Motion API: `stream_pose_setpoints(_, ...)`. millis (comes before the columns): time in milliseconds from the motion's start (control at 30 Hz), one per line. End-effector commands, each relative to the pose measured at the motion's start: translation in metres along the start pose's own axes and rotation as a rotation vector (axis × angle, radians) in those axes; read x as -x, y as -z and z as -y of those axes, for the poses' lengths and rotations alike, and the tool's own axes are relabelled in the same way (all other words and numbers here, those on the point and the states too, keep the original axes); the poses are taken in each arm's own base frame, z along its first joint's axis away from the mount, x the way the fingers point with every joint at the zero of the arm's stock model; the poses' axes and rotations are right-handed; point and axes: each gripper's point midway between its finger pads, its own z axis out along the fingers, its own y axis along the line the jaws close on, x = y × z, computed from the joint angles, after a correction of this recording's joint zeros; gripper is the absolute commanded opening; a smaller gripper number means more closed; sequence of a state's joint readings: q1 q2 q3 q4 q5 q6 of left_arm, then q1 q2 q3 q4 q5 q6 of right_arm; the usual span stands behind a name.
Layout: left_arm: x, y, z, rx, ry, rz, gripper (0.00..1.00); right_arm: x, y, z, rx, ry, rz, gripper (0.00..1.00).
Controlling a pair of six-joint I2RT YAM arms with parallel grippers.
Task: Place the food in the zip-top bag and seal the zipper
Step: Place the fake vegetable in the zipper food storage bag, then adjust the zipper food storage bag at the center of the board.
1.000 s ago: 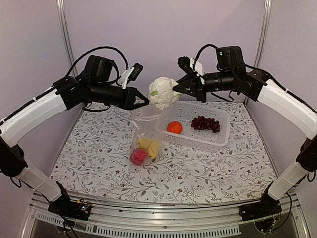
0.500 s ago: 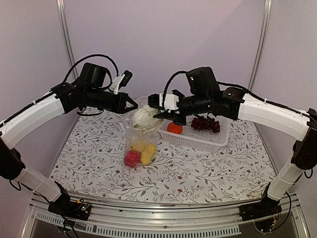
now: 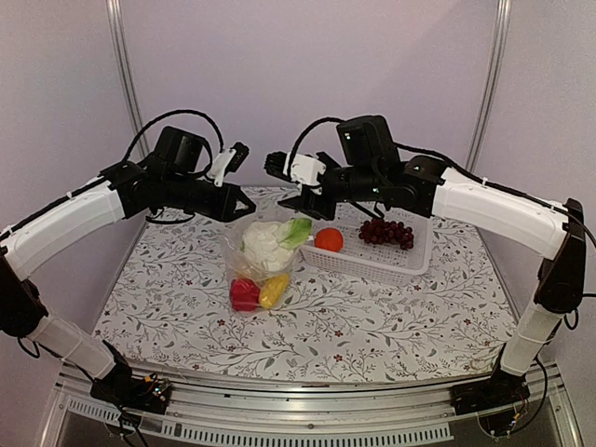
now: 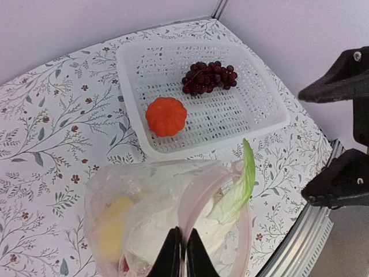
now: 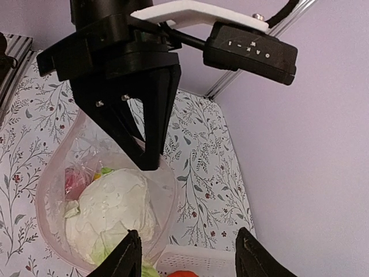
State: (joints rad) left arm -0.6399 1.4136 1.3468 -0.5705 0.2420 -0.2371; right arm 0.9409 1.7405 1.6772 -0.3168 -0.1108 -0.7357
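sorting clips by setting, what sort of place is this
Probably a robotics lab test cell, not a kitchen: aluminium frame posts against plain walls, a left arm and right arm bolted to a metal rail, and a toy cauliflower in a zip-top bag.

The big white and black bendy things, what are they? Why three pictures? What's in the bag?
They are two robot arms, a left arm and a right arm, each ending in a two-fingered pincer. One picture looks down from above and behind them; the other two come from little cameras on the wrists. The left pincer pinches the rim of a clear bag, holding its mouth up. Inside sit a toy cauliflower, a red piece and a yellow piece. The right pincer is open above the bag, holding nothing. On the flowery table stands a white basket with an orange fruit and purple grapes in it.
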Motion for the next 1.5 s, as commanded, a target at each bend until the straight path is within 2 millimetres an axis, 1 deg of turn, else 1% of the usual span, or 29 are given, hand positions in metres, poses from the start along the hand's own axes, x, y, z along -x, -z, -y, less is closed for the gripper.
stream_pose_setpoints(0,0.006,0.012,-0.018,0.065,-0.009,0.031,0.06,0.001,0.017,-0.025,0.128,-0.053,0.021,0.53)
stream_pose_setpoints(133,0.006,0.011,-0.03,0.089,0.015,0.035,0.05,0.004,0.038,-0.065,0.314,-0.024,0.071,0.46)
stream_pose_setpoints(167,0.005,0.01,-0.031,0.088,0.019,0.032,0.05,0.002,0.04,-0.071,0.345,-0.017,0.075,0.44)
stream_pose_setpoints(233,0.004,0.008,-0.032,0.082,0.025,0.032,0.06,-0.005,0.038,-0.081,0.386,-0.02,0.055,0.43)
stream_pose_setpoints(333,0.004,0.006,-0.033,0.076,0.028,0.035,0.05,-0.016,0.028,-0.088,0.403,-0.01,0.02,0.45)
stream_pose_setpoints(400,0.004,0.006,-0.032,0.069,0.03,0.036,0.05,-0.022,0.02,-0.089,0.396,-0.003,0.0,0.47)
stream_pose_setpoints(533,0.004,0.004,-0.032,0.063,0.031,0.034,0.05,-0.026,0.005,-0.091,0.409,0.005,-0.03,0.48)
stream_pose_setpoints(700,0.003,0.002,-0.032,0.055,0.033,0.031,0.05,-0.04,-0.02,-0.112,0.463,0.016,-0.089,0.54)
stream_pose_setpoints(800,0.003,0.001,-0.031,0.05,0.033,0.029,0.05,-0.051,-0.034,-0.123,0.469,0.037,-0.127,0.55)
stream_pose_setpoints(833,0.003,0.001,-0.031,0.05,0.033,0.029,0.05,-0.052,-0.038,-0.123,0.465,0.041,-0.131,0.55)
stream_pose_setpoints(933,0.004,0.001,-0.031,0.05,0.033,0.032,0.05,-0.06,-0.047,-0.128,0.467,0.049,-0.157,0.54)
stream_pose_setpoints(967,0.005,0.002,-0.032,0.051,0.031,0.035,0.05,-0.063,-0.049,-0.13,0.466,0.055,-0.165,0.52)
stream_pose_setpoints(1033,0.005,0.002,-0.032,0.052,0.031,0.034,0.05,-0.065,-0.053,-0.129,0.452,0.062,-0.174,0.41)
stream_pose_setpoints(1067,0.005,0.003,-0.032,0.054,0.031,0.036,0.05,-0.063,-0.055,-0.128,0.442,0.063,-0.17,0.34)
stream_pose_setpoints(1100,0.005,0.003,-0.033,0.054,0.03,0.036,0.05,-0.061,-0.055,-0.125,0.428,0.06,-0.166,0.21)
stream_pose_setpoints(1133,0.005,0.003,-0.033,0.055,0.029,0.035,0.05,-0.058,-0.055,-0.12,0.41,0.058,-0.159,0.12)
stream_pose_setpoints(1167,0.005,0.003,-0.034,0.056,0.027,0.036,0.05,-0.055,-0.054,-0.117,0.397,0.056,-0.153,0.05)
stream_pose_setpoints(1200,0.004,0.003,-0.035,0.059,0.027,0.035,0.05,-0.049,-0.052,-0.112,0.382,0.055,-0.142,0.0)
stream_pose_setpoints(1233,0.003,0.003,-0.035,0.061,0.025,0.033,0.05,-0.044,-0.049,-0.107,0.37,0.057,-0.132,0.0)
stream_pose_setpoints(1300,0.003,0.003,-0.038,0.067,0.023,0.033,0.05,-0.026,-0.039,-0.094,0.342,0.065,-0.097,0.0)
stream_pose_setpoints(1367,0.004,0.003,-0.039,0.072,0.021,0.031,0.05,-0.003,-0.022,-0.079,0.316,0.083,-0.049,0.0)
stream_pose_setpoints(1433,0.008,0.005,-0.041,0.083,0.013,0.036,0.05,0.017,-0.007,-0.067,0.299,0.095,-0.001,0.0)
stream_pose_setpoints(1467,0.011,0.008,-0.042,0.094,0.007,0.043,0.05,0.024,-0.001,-0.065,0.298,0.097,0.02,0.0)
